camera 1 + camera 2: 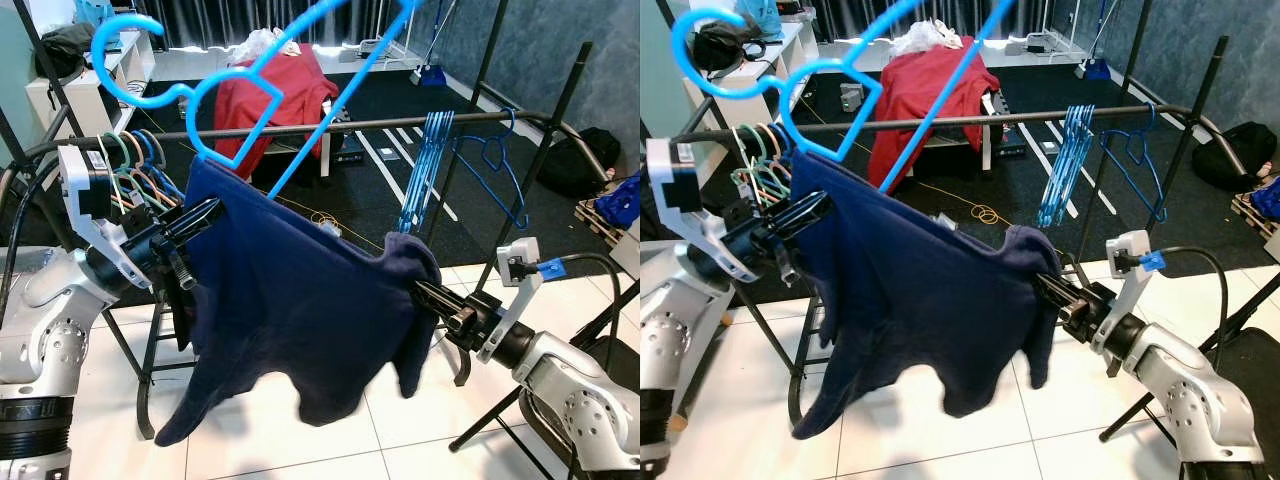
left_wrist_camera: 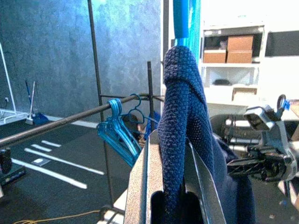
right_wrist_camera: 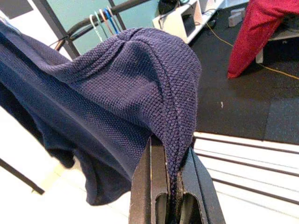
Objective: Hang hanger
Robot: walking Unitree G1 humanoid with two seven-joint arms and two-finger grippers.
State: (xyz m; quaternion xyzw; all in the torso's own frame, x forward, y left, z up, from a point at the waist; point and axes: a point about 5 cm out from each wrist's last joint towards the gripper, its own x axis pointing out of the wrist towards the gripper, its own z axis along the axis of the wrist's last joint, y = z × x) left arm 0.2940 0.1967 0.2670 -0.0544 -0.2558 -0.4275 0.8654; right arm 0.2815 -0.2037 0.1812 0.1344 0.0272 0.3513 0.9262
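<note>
Holding: navy sweater (image 1: 300,300) stretched between both grippers, in front of the rail (image 1: 400,123)
left gripper (image 1: 205,215): clamped on sweater shoulder, 9 o'clock
right gripper (image 1: 425,295): clamped on other shoulder, 3 o'clock
blue hanger (image 1: 240,90): inside sweater collar, hook up at 11 o'clock, above rail
spare hangers (image 1: 425,170): on rail, 1 o'clock

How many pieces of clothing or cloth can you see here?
2. A navy garment is stretched between the left gripper and the right gripper, half on a blue hanger. A red cloth lies draped farther back. Others may be hidden.
</note>
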